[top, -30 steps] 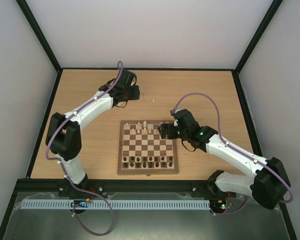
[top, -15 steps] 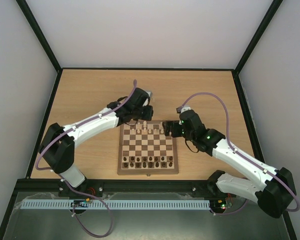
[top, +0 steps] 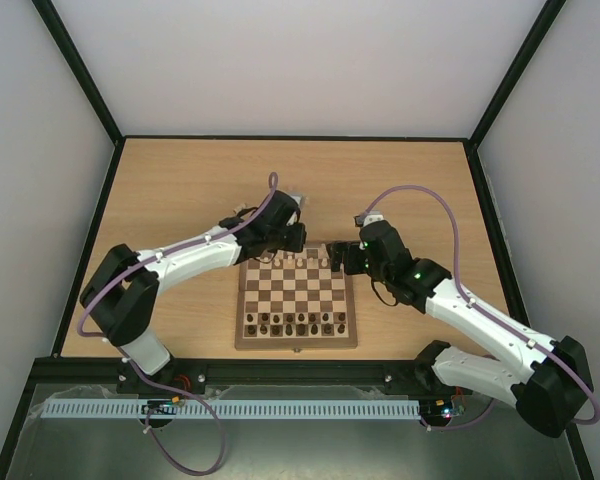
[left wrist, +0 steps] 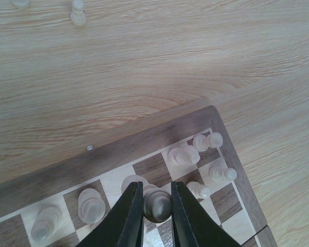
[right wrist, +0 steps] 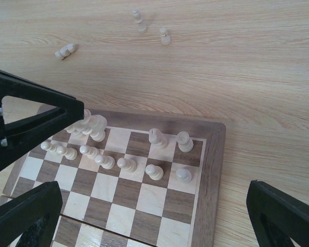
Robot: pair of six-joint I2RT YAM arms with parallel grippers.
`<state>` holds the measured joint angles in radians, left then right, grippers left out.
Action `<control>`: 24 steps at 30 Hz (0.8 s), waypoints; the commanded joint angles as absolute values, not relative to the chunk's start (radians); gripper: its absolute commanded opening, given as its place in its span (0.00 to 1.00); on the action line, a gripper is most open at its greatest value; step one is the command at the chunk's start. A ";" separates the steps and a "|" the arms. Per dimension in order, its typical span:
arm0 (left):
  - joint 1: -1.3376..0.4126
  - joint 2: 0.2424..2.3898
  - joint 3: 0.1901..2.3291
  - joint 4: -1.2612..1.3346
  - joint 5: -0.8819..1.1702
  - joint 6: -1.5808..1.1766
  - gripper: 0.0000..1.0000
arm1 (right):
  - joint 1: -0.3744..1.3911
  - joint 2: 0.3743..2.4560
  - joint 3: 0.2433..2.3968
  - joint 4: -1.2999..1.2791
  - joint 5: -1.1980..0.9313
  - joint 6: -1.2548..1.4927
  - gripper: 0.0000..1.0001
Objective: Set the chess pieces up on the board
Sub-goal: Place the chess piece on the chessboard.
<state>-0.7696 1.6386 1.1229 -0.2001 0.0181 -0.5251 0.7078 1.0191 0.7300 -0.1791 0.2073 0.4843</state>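
Observation:
The board (top: 242, 300) lies in the middle of the table. Dark chess pieces (top: 295, 323) fill its near rows and pale chess pieces (top: 302, 262) stand along its far rows. My left gripper (top: 285, 240) hangs over the far rows, shut on a pale round-topped piece (left wrist: 157, 204) between its black fingers (left wrist: 131, 211). Beneath it are pale pieces (left wrist: 184, 155) near the board's corner. My right gripper (right wrist: 153, 195) is wide open and empty over the far right part of the board (right wrist: 212, 170), above a row of pale pawns (right wrist: 127, 163).
Loose pale pieces sit on the tabletop beyond the board: one lying down (right wrist: 65, 50) and two upright (right wrist: 139, 20) (right wrist: 165, 36). The left gripper's black body (right wrist: 31, 123) reaches in close beside the right gripper.
The left arm has swung from the far table to the board's far edge, still shut on its piece. The right gripper has shifted slightly toward the far right corner, still open.

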 commanded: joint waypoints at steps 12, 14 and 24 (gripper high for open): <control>-0.782 1.718 1.103 -0.123 -0.035 -0.536 0.16 | 0.707 1.043 0.721 -0.192 0.201 0.490 0.99; -0.782 1.725 1.103 -0.124 -0.040 -0.535 0.16 | 0.707 1.045 0.722 -0.190 0.200 0.489 0.99; -0.787 1.747 1.096 -0.110 -0.040 -0.538 0.17 | 0.706 1.049 0.722 -0.189 0.196 0.489 0.99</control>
<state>-0.7803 1.7309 1.1095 -0.1291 -0.0265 -0.5320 0.7078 1.0416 0.7300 -0.1791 0.1928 0.4835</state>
